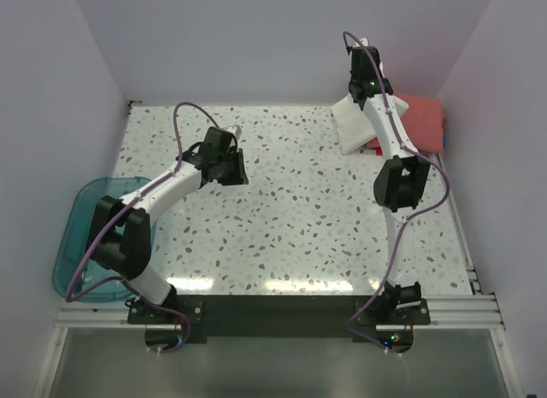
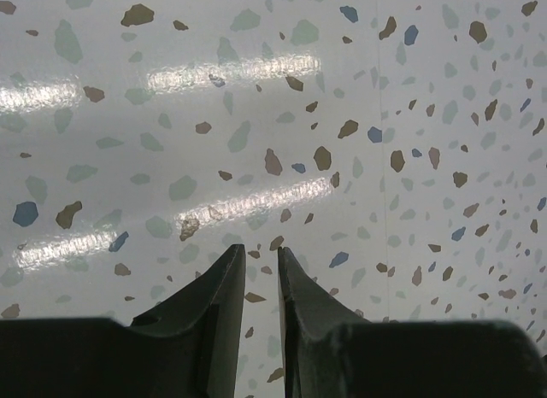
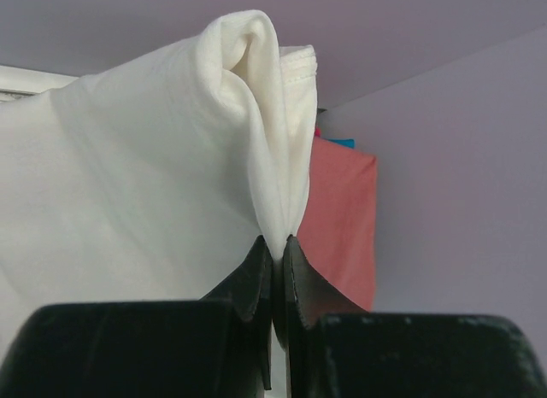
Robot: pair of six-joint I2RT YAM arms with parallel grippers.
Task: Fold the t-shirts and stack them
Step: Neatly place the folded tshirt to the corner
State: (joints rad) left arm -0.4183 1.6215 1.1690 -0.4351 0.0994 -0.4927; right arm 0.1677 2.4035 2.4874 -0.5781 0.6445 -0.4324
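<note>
Tub [image 1: 73,236] of teal plastic sits at the near left, beside the left arm's base. Further in, the left end effector [image 2: 259,253] hovers over the speckled table [image 1: 291,227], jaws a narrow slit apart, holding nothing. Farther back on the right, the right end effector [image 3: 275,242] is pinched tight on a bunched fold of the cream-white t-shirt [image 3: 128,184], the rest draping below. To its right lies the folded coral-red t-shirt [image 3: 342,219], a blue edge [image 1: 444,142] beside it. The step seems to be placing the white shirt on that stack. Keep the pinch firm, lower slowly so the cloth lands flat and square, then release.
</note>
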